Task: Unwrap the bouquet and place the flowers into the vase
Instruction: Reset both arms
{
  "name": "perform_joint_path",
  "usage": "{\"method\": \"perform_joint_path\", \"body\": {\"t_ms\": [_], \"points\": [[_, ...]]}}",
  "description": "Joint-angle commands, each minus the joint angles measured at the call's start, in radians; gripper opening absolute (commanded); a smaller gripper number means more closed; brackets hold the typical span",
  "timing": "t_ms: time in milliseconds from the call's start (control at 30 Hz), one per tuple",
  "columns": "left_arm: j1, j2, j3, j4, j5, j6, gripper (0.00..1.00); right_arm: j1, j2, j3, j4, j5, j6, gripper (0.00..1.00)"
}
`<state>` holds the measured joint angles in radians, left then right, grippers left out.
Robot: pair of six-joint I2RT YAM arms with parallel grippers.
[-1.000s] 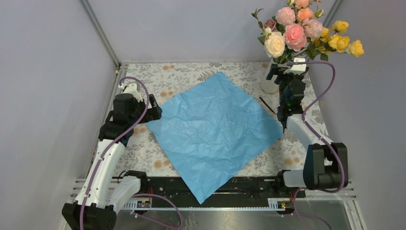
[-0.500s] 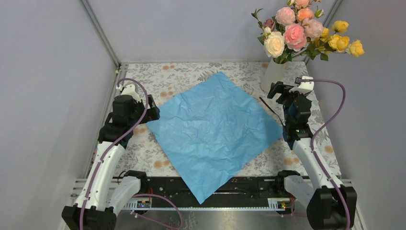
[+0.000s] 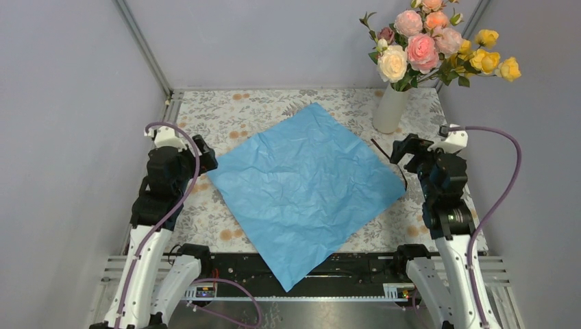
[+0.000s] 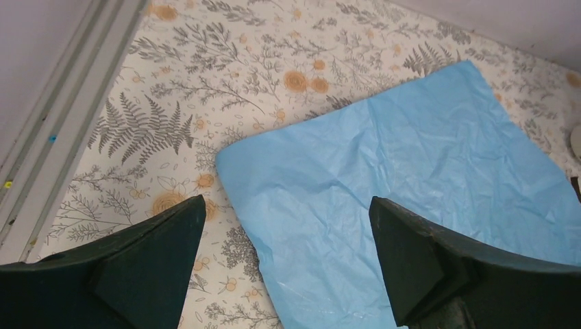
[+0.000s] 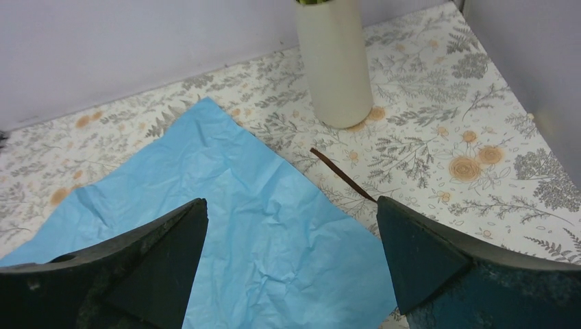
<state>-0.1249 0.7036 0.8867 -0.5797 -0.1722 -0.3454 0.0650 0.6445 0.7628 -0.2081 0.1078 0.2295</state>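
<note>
The flowers [image 3: 438, 44] stand in the vase [image 5: 336, 62], straight ahead of the right pincer [image 5: 291, 212]. A brown ribbon [image 5: 342, 177] lies between the two. Both pincers gape wide and hold nothing. The blooms lean outward, so the slim vase looks top-heavy, and a careless forward swing of that arm would likely tip it. The left pincer [image 4: 284, 209] hovers over the corner of the blue paper [image 4: 411, 171] (flat on the counter [image 4: 205, 82]); dipping lower, it might snag and drag the sheet.

Pink, cream, peach and yellow flowers [image 3: 435, 48] fill a plain beige vase [image 3: 389, 110]. Crinkled blue paper [image 3: 305, 185] covers a grey-and-orange floral-print worktop [image 3: 240, 113].
</note>
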Motion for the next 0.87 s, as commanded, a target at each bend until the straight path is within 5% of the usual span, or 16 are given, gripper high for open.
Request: {"method": "perform_joint_path", "body": {"t_ms": [0,833], "points": [[0.007,-0.059,-0.024,0.075,-0.057,-0.004,0.99,0.004,-0.081,0.040,-0.097,-0.028,-0.013,1.00],[0.007,-0.125,-0.052,0.098,-0.042,0.028,0.99,0.004,-0.105,0.025,-0.106,-0.065,-0.012,1.00]]}}
